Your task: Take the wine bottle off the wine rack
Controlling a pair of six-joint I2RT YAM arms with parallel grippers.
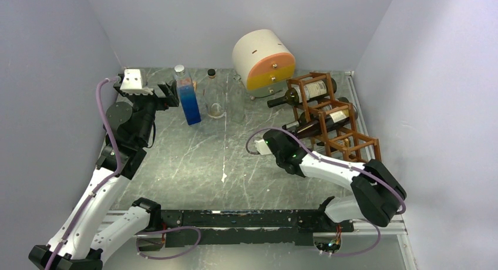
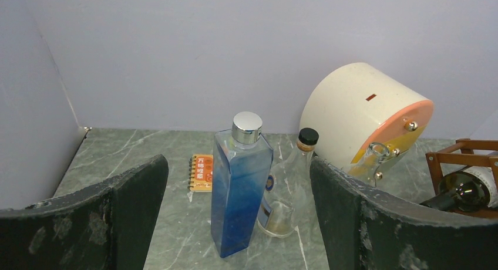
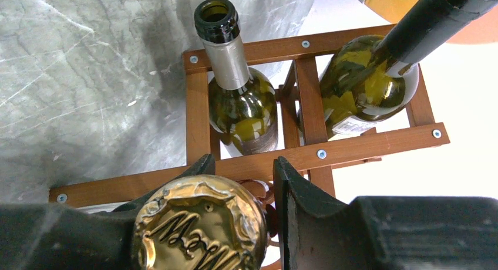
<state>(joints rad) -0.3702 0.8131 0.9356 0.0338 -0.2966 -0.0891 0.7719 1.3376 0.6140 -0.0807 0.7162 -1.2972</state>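
Right claw (image 3: 244,164) is closed narrow on the wine bottle (image 3: 199,223), its two dark fingers (image 3: 305,191) set either side of the neck just behind the gold embossed foil cap, which fills the bottom of the right wrist view. That bottle lies on its side in the wine rack (image 3: 352,148), a reddish-brown lattice standing at the right side of the grey marbled desk (image 1: 194,164), with its neck pointing out towards the middle of the desk. Just beyond it, two more bottles rest in neighbouring cells of the rack — an open-mouthed green bottle (image 3: 235,76) with a silver neck band, and a dark-necked bottle (image 3: 376,76) beside it. Across the desk, well apart from the rack, the left claw (image 2: 238,164) stands wide and holds nothing. Ahead of it a tall blue square bottle (image 2: 238,193) with a silver cap stands upright, a clear glass bottle (image 2: 285,193) with a black cap just beside it on the right. Behind the blue bottle a small orange spiral notebook (image 2: 202,173) lies flat. Farthest back, near the rear wall, a cream drum (image 2: 358,111) lies on its side, its orange-and-yellow face turned towards the rack.
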